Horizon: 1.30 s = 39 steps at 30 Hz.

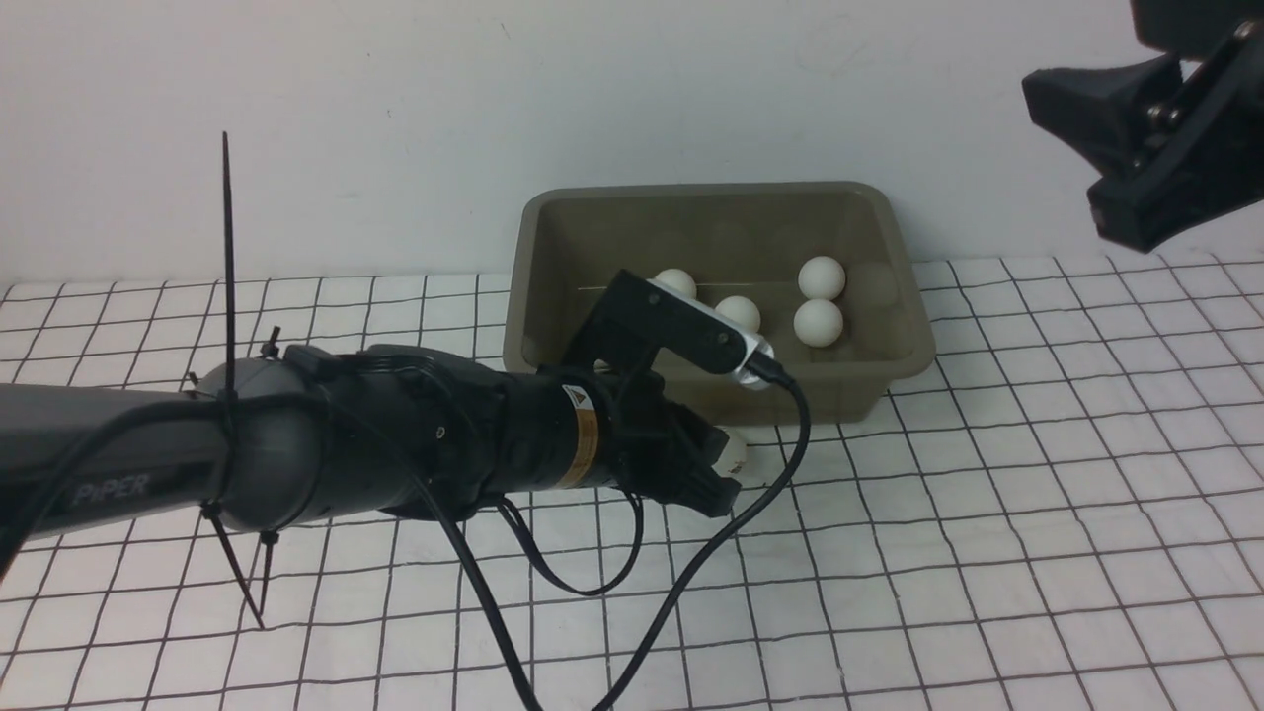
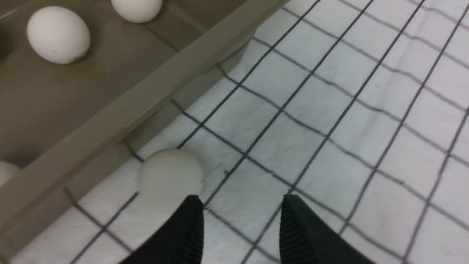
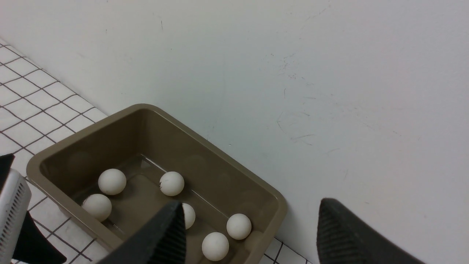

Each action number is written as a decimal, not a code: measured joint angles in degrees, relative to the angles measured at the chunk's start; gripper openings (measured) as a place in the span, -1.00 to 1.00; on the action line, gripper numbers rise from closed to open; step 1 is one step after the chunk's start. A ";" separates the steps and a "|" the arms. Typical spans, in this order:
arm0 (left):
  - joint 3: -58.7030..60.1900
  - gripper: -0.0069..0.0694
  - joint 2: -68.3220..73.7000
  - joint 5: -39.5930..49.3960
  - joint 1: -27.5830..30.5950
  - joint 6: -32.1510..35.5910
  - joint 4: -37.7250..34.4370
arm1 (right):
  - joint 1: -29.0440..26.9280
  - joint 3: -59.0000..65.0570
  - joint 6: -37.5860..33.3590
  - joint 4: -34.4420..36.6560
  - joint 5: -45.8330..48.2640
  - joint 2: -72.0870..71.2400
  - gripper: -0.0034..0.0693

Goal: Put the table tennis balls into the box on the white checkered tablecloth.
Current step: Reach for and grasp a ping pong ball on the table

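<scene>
Our left arm (image 1: pixel 395 444) reaches low across the white checkered tablecloth (image 1: pixel 1037 494). The left gripper (image 2: pixel 242 205) stands partly open, and its ribbed fingers (image 2: pixel 190 227) hold nothing. One white ball (image 2: pixel 170 178) lies on the cloth near one fingertip, close beside the outer wall of the olive-grey box (image 2: pixel 121 117). We cannot tell whether the fingertip touches it. Six more balls (image 3: pixel 112 181) rest inside the box, which sits against the wall (image 3: pixel 293 55). Our right gripper (image 3: pixel 251 205) hangs high to the right of the box, spread wide and empty. A black cable (image 1: pixel 808 425) loops beside the left wrist.
</scene>
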 joint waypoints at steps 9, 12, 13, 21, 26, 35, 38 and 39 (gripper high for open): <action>0.00 -0.11 0.00 12.75 0.00 -7.10 12.46 | 0.00 0.00 0.00 0.00 0.00 0.00 0.31; 0.00 -0.11 0.00 16.33 0.00 -7.34 13.26 | 0.00 0.00 0.00 0.00 0.00 0.00 0.31; 0.00 -0.11 0.00 17.40 0.00 -7.42 13.48 | 0.00 0.00 0.00 0.00 0.00 0.00 0.31; 0.00 -0.11 0.00 19.05 0.00 -7.61 13.70 | 0.00 0.00 0.00 0.00 0.00 0.00 0.31; 0.00 -0.11 0.00 16.64 0.00 -7.99 13.82 | 0.00 0.00 0.00 0.00 0.00 0.00 0.31; 0.00 -0.11 0.00 -1.56 0.00 -11.80 14.53 | 0.00 0.00 0.00 0.00 -0.40 0.00 0.31; 0.00 -0.11 0.00 -11.24 0.00 -19.06 15.17 | 0.00 0.00 0.00 0.00 -0.41 0.00 0.31; 0.00 -0.11 0.00 -12.48 0.00 -21.32 15.23 | 0.00 0.00 0.00 0.00 -0.41 0.00 0.31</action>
